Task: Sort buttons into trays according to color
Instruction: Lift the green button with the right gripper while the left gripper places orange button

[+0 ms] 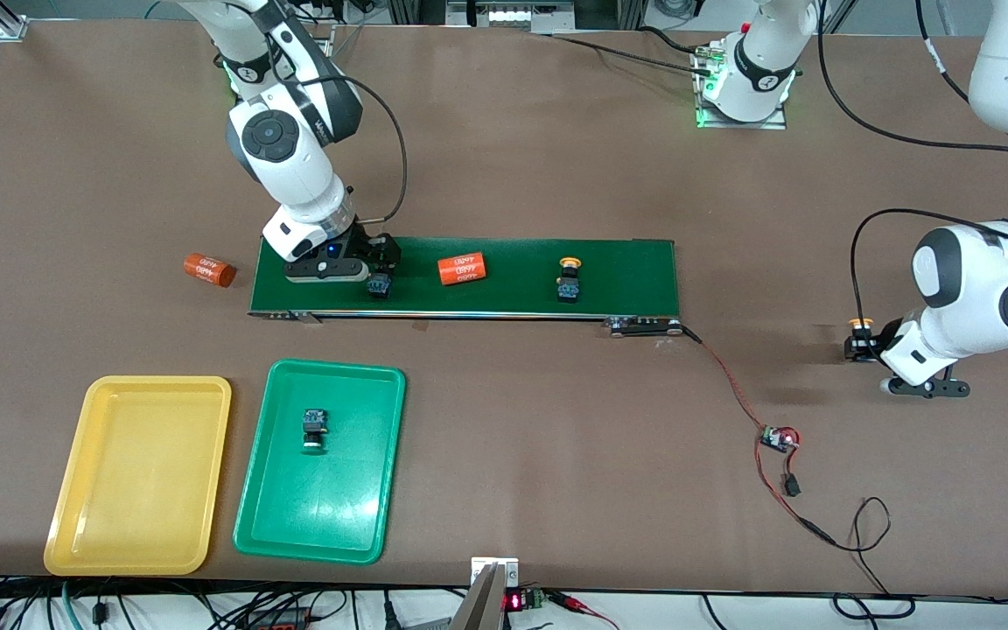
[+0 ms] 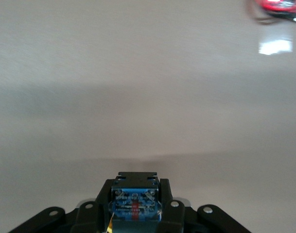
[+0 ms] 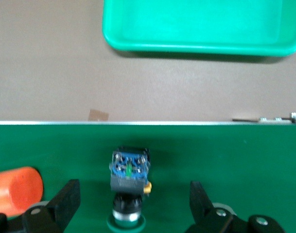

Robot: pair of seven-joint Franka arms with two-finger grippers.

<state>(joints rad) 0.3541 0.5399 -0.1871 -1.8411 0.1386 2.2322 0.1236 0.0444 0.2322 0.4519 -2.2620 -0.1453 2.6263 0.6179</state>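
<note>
While the right gripper (image 1: 379, 273) is hanging low over the conveyor belt (image 1: 504, 302) with its fingers (image 3: 65, 201) spread wide, we are logging a green-capped button (image 3: 130, 175) lying between them, untouched. To do this pick well, we are judging that the fingers should settle evenly on both flanks of the body before closing, keeping off the orange cylinder (image 3: 15, 190) just beside one finger. Our right arm is bent steeply down from its base, wrist pointing at the belt. Our left gripper (image 1: 863, 343) is clamped on a yellow-capped button (image 2: 136, 206), held low over bare table (image 1: 556, 157). Another green-capped button (image 1: 314, 429) is lying in the green tray (image 1: 250, 516); the yellow tray (image 1: 75, 542) beside it is holding none.
</note>
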